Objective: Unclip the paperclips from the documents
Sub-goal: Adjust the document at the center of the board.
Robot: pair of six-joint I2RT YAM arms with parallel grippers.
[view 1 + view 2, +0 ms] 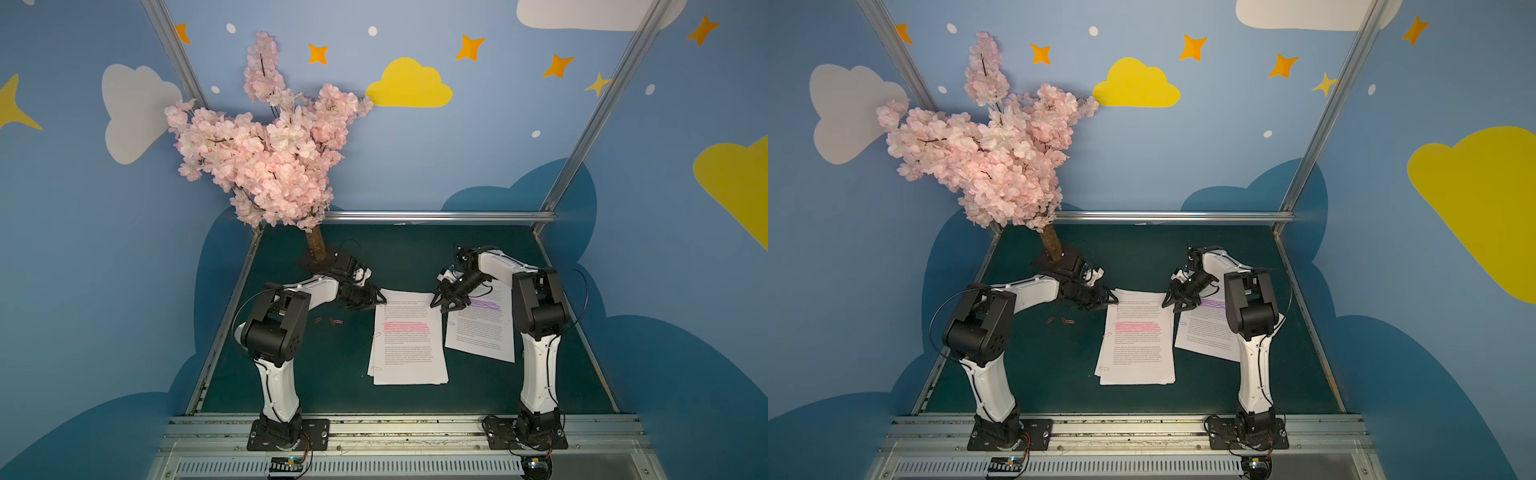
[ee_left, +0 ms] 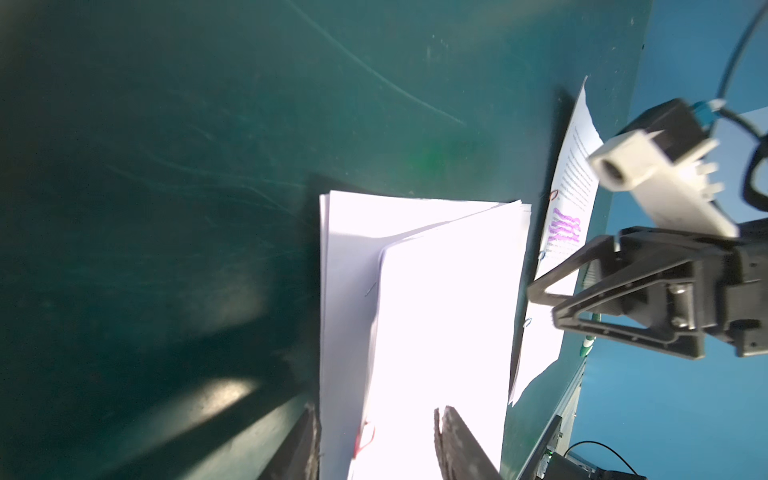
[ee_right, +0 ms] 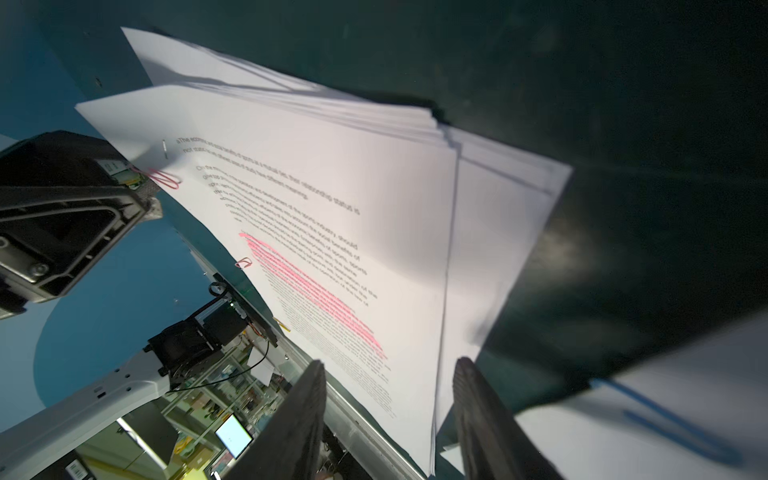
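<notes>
My left gripper (image 2: 376,451) sits at the far corner of the pink-banded document (image 1: 409,345). Its jaws stand apart on either side of a red paperclip (image 2: 363,436), with nothing pinched. The right gripper (image 3: 390,419) hovers just beside the stack's other far corner, also parted and empty, near the purple-banded document (image 1: 482,328).

I judge the clip to be almost weightless: smooth, springy bent wire that will slip unless the pads close squarely on the loop jutting past the paper's edge. I'd then draw it outward along the sheet rather than upward. The paper is thin, limp and matte, its sheets already fanned. It will likely slide on the dark green tabletop (image 1: 332,374) or lift with the clip unless the other gripper pins it.

A pink clip (image 1: 377,334) and a pale clip (image 1: 376,368) ride the same stack's left edge. Loose red clips (image 1: 336,321) lie on the mat near the left arm.
</notes>
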